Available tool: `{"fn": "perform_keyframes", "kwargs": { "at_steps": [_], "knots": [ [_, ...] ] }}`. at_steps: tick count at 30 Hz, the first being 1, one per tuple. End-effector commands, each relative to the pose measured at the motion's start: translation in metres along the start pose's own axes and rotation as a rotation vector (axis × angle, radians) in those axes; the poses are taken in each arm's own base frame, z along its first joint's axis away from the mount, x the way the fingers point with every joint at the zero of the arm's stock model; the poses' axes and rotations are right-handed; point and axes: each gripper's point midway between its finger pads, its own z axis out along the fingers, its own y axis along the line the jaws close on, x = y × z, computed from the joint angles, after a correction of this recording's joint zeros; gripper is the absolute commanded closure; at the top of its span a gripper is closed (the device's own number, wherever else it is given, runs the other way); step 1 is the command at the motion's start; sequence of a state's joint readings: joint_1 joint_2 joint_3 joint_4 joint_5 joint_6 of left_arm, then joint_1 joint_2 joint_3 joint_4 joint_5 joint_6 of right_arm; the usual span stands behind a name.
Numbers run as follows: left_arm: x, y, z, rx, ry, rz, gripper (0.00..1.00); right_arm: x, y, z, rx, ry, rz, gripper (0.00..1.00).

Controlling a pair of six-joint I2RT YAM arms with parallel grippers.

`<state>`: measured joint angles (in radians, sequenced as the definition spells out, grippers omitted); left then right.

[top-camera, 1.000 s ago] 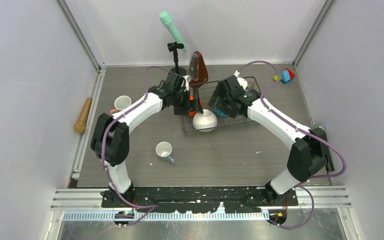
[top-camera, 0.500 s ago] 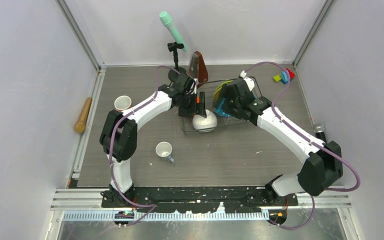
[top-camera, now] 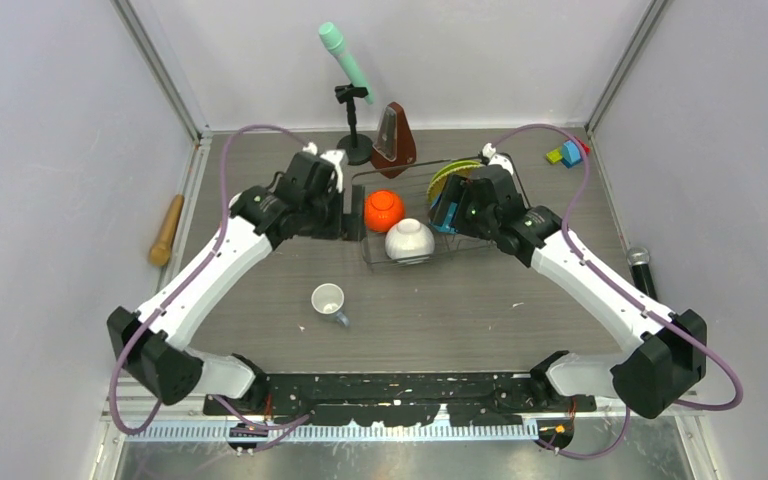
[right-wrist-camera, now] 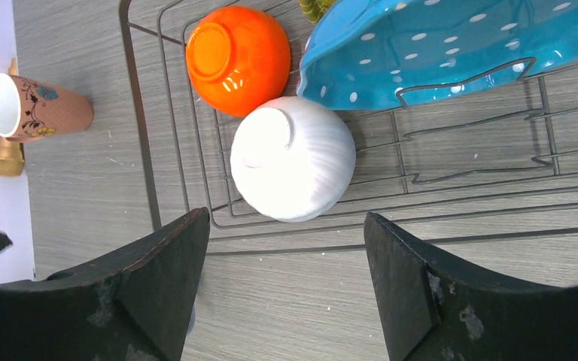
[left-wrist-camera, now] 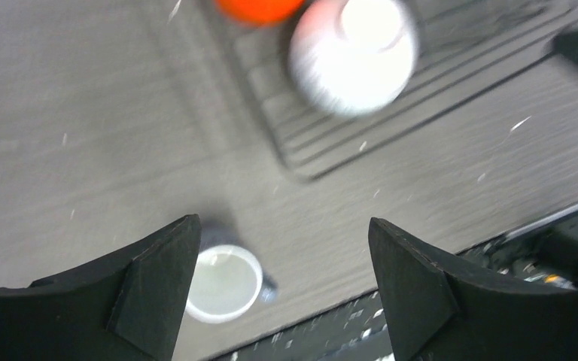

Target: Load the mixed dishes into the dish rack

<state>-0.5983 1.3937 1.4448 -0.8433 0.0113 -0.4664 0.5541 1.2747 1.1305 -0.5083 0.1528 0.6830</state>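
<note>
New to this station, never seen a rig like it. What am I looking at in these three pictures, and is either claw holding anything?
The left arm and right arm are robots bolted at the near edge of the table. The overhead picture looks down from behind them. The other two come from a camera on each wrist, and the black wedges are that claw's own fingers. The left claw looks down on a small white cup. The right claw hovers over the dish rack. In the rack sit an orange bowl and a white bowl, both upside down, and a blue white-dotted plate. A pink mug stands upright outside it. Both claws are open and hold nothing.
</note>
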Motion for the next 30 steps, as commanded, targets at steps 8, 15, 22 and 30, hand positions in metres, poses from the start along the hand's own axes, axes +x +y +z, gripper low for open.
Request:
{"fn": "perform_keyframes", "kwargs": {
  "at_steps": [8,15,22,30],
  "knots": [
    [0.124,0.056,-0.026,-0.167,0.312,-0.055,0.19,-0.009,0.006,-0.017,-0.06,-0.05,-0.055,0.19],
    [0.156,0.088,-0.011,-0.319,0.382,-0.065,0.32,-0.004,0.01,-0.016,-0.082,-0.03,-0.04,0.19],
    [0.165,0.1,0.013,-0.354,0.372,-0.049,0.37,-0.003,0.017,-0.015,-0.113,-0.011,-0.045,0.19],
    [0.151,0.092,0.024,-0.232,0.312,-0.121,1.0,-0.006,0.027,-0.025,-0.166,-0.005,-0.081,0.19]
  ]
}}
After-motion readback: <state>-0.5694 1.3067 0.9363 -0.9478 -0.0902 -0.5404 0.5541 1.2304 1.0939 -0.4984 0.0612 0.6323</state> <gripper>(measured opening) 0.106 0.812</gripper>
